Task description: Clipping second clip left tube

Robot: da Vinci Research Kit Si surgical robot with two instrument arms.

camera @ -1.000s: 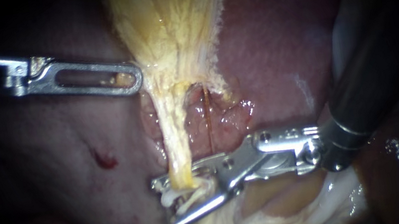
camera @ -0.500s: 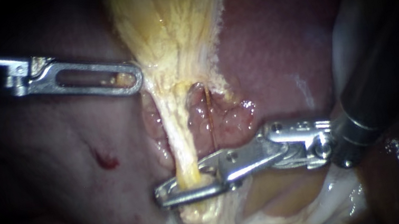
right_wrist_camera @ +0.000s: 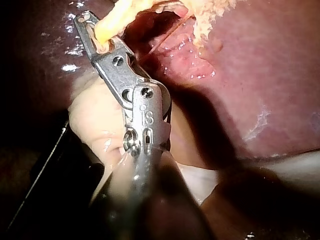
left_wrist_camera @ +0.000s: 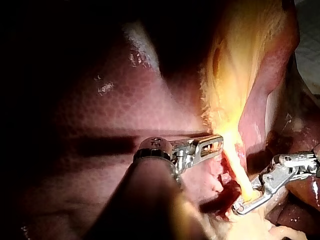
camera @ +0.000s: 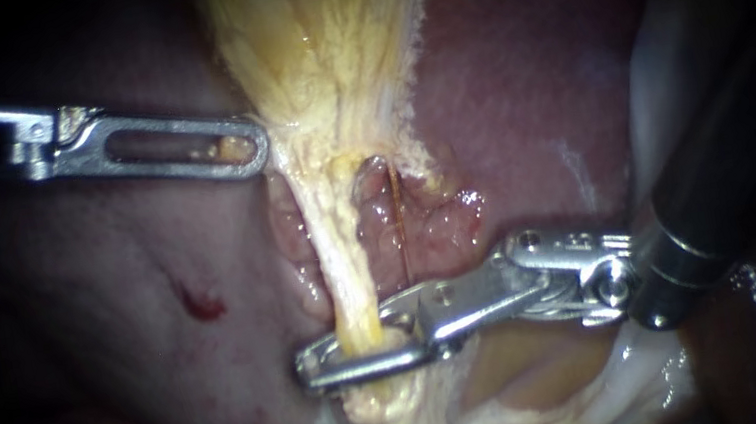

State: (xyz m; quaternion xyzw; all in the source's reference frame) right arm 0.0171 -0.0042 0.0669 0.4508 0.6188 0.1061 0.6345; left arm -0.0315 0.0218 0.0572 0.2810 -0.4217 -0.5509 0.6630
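Clamped across the left tube (camera: 343, 268), low down, just above the spread of pale tissue at its foot: jaws of the right instrument (camera: 331, 365), closed on it from both sides. No telling of any clip between them, and none made out higher on the tube. Pale yellow, bare along its length, pulled taut and upright from the gallbladder (camera: 320, 39) overhead.

Likely to go wrong from here:
- Tearing or kinking the tube through any sideways drag while clamped, given the tension on it.
- Taking the frayed pale tissue under the jaws into the same bite.
- Opening before a full squeeze and leaving a loose clip.
- Sudden slack or a jerk from above, on any slip of the upper hold.

Up there, the left instrument (camera: 251, 147), slotted jaws closed on the gallbladder's edge, with a scrap of yellow tissue visible through the slot. Just beside the tube, a thin reddish strand (camera: 397, 224) over raw, bubbly tissue, near enough to be snagged on withdrawal. Behind all, the liver (camera: 517, 68). Well apart on the other side, a small red spot (camera: 198, 301).
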